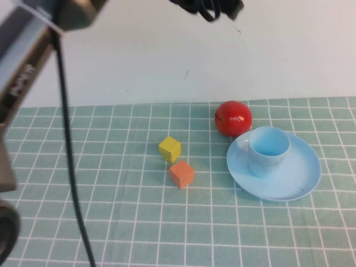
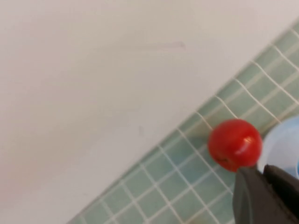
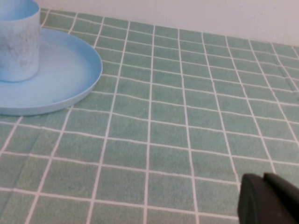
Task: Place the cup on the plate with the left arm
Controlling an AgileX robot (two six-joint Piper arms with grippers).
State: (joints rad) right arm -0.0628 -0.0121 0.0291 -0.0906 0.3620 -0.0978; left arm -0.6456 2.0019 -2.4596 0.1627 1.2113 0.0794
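The cup (image 1: pixel 268 150) stands upright on the plate (image 1: pixel 297 181), a bit toward the back and left of the plate's middle. The plate lies flat on the green checked cloth (image 1: pixel 111 222) that covers the counter. A red apple (image 1: pixel 233 117) sits just behind the plate, very near its rim. A yellow block (image 1: pixel 169 148) and an orange block (image 1: pixel 181 173) sit close together, off to the left of the plate.

The left gripper (image 2: pixel 264 196) is up in the air, above the back of the counter, near the apple. Its jaws are closed and hold nothing. In the high view a large part of the left arm (image 1: pixel 208 8) shows at the top left. The right gripper (image 3: pixel 266 200) is low over the cloth, on the right of the plate, and away from the cup. Its jaws look closed and empty too.

So the job looks done. The cup is on the plate and nothing is touching it.

What is left is to pull the left arm away. It should go up and back, slowly. It should not swing low, because it could bump the apple or tip the cup. The black cable (image 1: pixel 69 167) hangs on the left side, away from the blocks, and should be kept clear of them.
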